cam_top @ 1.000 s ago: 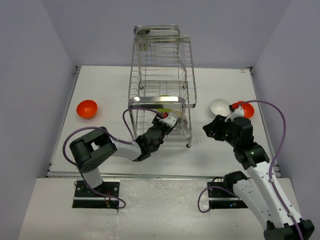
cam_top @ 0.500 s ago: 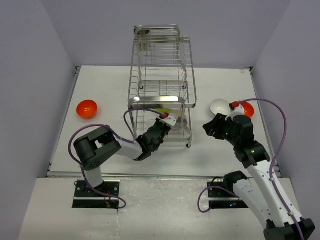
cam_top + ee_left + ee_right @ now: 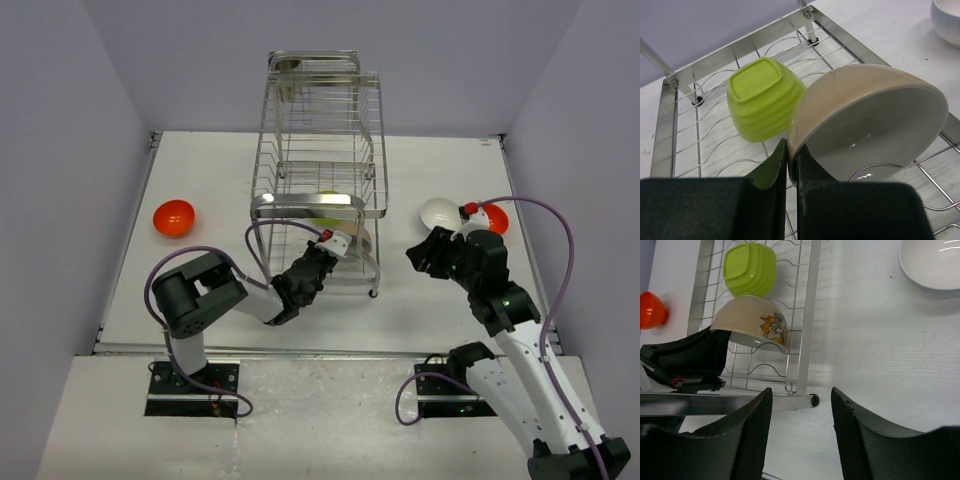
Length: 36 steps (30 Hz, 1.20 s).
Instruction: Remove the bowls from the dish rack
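Wire rungs of the shiny chrome dish rack (image 3: pixel 320 205) surround the left claw (image 3: pixel 788 165), pinched shut on the rim of the beige round bowl (image 3: pixel 870 125) on the bottom tier. A lime-green ribbed bowl (image 3: pixel 765 105) sits just beside it at 10 o'clock. Over the counter (image 3: pixel 880 340) the right claw (image 3: pixel 801 405) gapes partway, empty.

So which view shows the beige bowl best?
The left wrist view: the beige bowl fills it, rim pinched by the left gripper. The right wrist view shows its painted outside; the top view mostly hides it behind the rack.

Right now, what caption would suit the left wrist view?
Left gripper shut on the beige bowl by its rim, green bowl beside it on the rack.
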Available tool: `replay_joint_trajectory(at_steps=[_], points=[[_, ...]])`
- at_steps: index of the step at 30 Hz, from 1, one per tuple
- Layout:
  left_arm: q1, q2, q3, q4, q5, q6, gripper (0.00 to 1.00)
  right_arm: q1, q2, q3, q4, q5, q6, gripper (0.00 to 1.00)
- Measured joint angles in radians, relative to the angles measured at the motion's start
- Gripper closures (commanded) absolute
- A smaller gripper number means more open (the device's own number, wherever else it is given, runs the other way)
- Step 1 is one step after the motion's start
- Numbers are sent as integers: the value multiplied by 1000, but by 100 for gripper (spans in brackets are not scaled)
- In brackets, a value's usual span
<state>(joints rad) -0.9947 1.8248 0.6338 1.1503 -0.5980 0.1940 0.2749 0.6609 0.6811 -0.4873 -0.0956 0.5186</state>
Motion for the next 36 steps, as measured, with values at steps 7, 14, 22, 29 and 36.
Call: replay_joint_trajectory(at_steps=[7, 14, 22, 29, 36], points=[[2, -60, -82, 23, 0, -11, 100, 0, 14, 3, -1, 0, -6, 48], [4, -113, -133, 11, 4, -17, 100, 0, 47, 13, -6, 0, -23, 48], [4, -97, -131, 25, 11, -15, 100, 0, 74, 18, -7, 0, -34, 48], [-3, -50, -99, 63, 18, -6, 100, 0, 71, 22, -7, -1, -39, 48], [-18, -14, -53, 74, 38, 53, 100, 0, 105, 34, -6, -1, -43, 48]])
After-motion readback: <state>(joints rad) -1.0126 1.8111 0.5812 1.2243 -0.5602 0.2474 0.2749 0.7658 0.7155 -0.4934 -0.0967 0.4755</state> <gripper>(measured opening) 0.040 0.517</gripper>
